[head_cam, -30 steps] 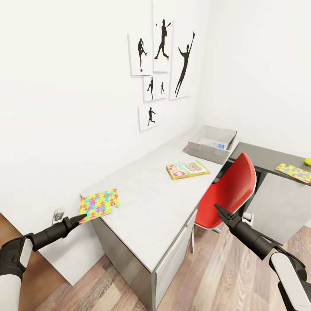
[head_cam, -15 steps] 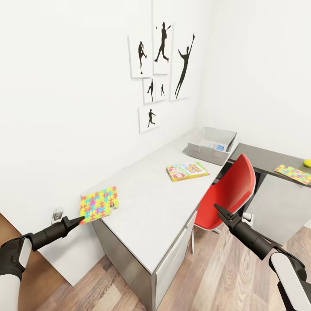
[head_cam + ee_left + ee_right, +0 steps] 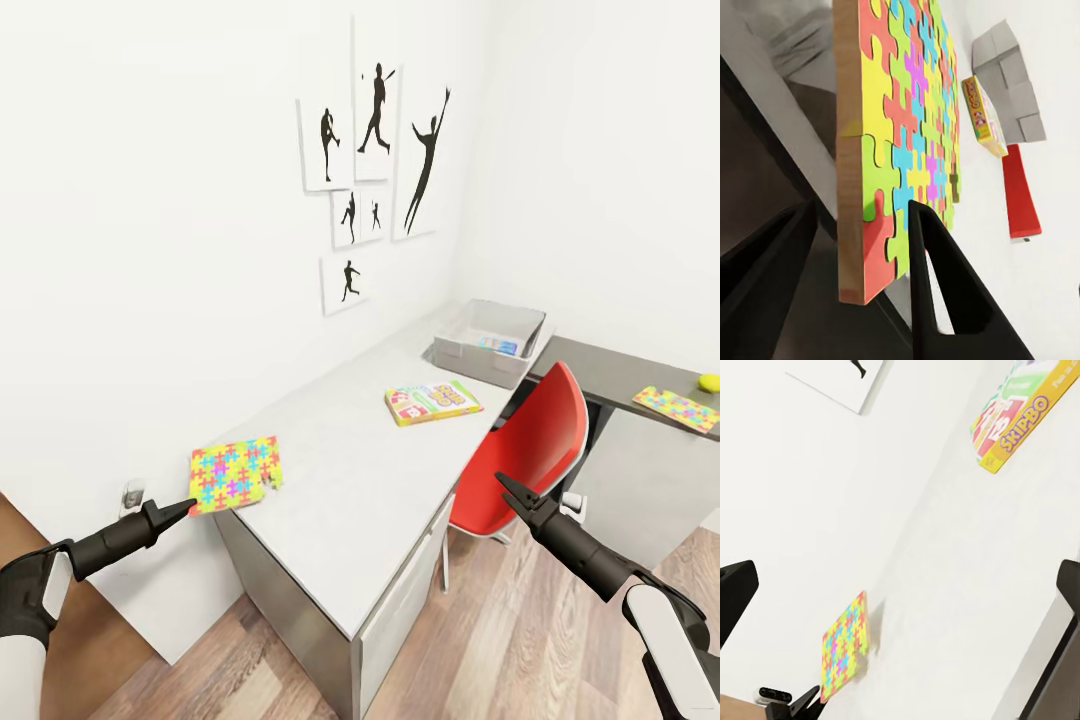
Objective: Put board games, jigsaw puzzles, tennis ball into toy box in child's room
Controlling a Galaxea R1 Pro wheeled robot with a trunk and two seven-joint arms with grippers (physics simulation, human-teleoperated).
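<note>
My left gripper (image 3: 185, 508) is shut on the near corner of a bright jigsaw puzzle (image 3: 236, 473), which it holds tilted up at the grey desk's (image 3: 350, 500) left end. In the left wrist view the puzzle (image 3: 907, 127) stands edge-on between the fingers. A Skip-Bo board game (image 3: 433, 400) lies mid-desk. The grey toy box (image 3: 490, 345) sits at the far corner with a blue-sided item inside. A second puzzle (image 3: 680, 408) and the yellow tennis ball (image 3: 709, 381) rest on the dark side desk. My right gripper (image 3: 505, 487) hangs open over the floor by the chair.
A red chair (image 3: 530, 445) stands tucked between the two desks, just beyond my right gripper. White walls with silhouette pictures (image 3: 375, 150) bound the desk at the back. Wooden floor (image 3: 500, 650) lies in front.
The puzzle has tipped up off the desk end in my left gripper and shifted slightly. The right arm has stayed put. The view has drifted a little.
</note>
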